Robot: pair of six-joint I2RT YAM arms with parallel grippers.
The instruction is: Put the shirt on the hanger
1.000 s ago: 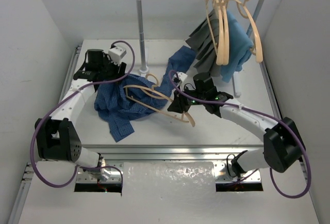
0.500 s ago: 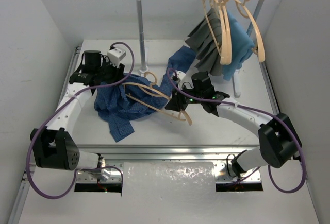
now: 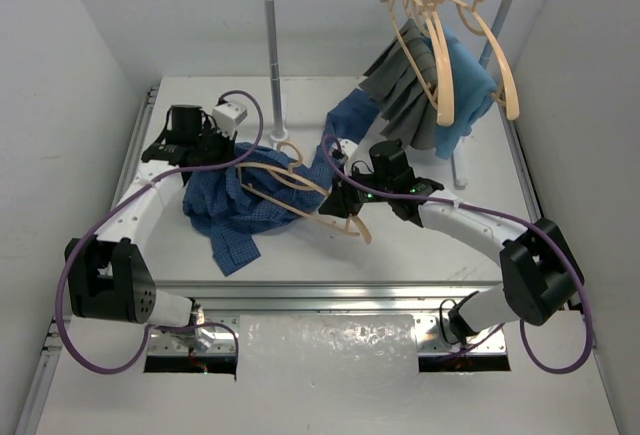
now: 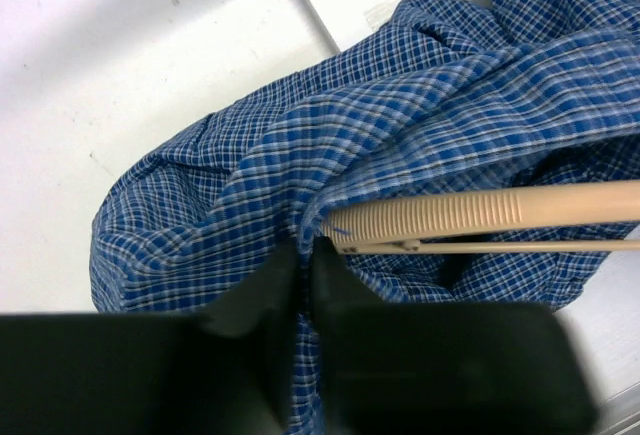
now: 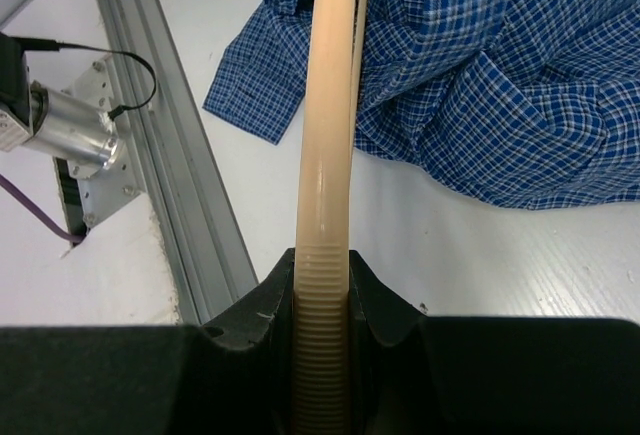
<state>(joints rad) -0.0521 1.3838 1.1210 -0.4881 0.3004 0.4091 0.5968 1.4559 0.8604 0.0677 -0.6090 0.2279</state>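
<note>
We saw the left hand (image 4: 303, 260) pinching the dark blue checked shirt (image 3: 232, 205) on the white table (image 3: 430, 250), beside one ribbed end of the slim tan hanger (image 5: 326, 135); the right hand (image 5: 322, 275) gripped its other arm.

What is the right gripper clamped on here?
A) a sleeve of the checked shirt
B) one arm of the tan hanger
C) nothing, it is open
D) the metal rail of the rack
B: in the right wrist view the ribbed arm of the hanger runs straight between the closed fingers of the right gripper, while the shirt lies farther along, clear of those fingers.
</note>
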